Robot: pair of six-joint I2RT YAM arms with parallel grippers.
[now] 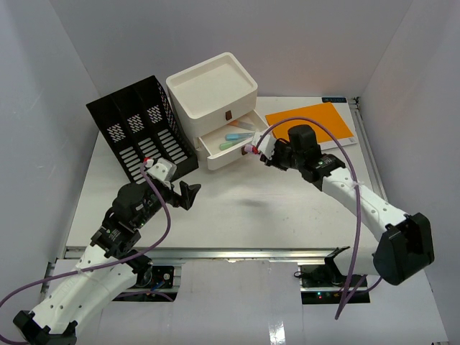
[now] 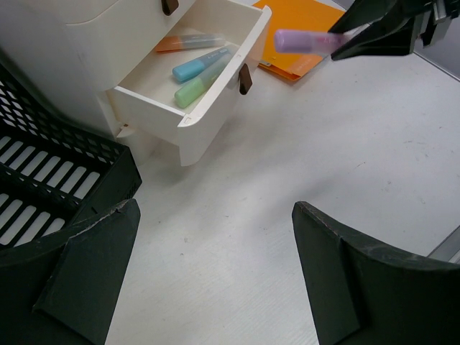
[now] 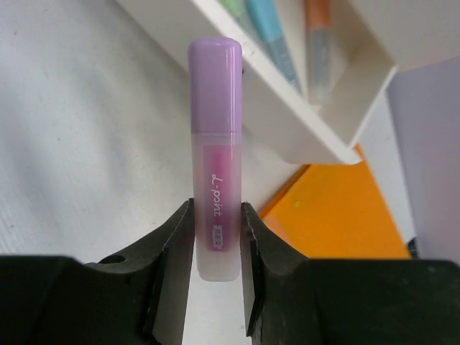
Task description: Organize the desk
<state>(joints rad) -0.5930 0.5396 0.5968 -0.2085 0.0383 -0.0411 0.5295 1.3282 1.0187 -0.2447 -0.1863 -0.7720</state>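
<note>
My right gripper [image 3: 215,210] is shut on a purple-capped highlighter [image 3: 215,129], cap pointing away from the fingers. From above, that highlighter [image 1: 253,149] hangs over the desk [image 1: 251,215], just right of the open bottom drawer [image 1: 224,146] of the white drawer box [image 1: 213,90]. In the left wrist view the drawer [image 2: 188,79] holds a blue, a green and an orange highlighter. My left gripper [image 1: 188,195] stands open and empty high over the desk, in front of the black file organizer [image 1: 140,129]; its fingers [image 2: 327,266] are spread wide apart.
An orange folder [image 1: 310,122] lies at the back right of the desk, behind my right arm. The black organizer [image 2: 43,180] stands close on the left of my left gripper. White walls close in both sides and the back. A metal rail [image 1: 237,253] runs along the front edge.
</note>
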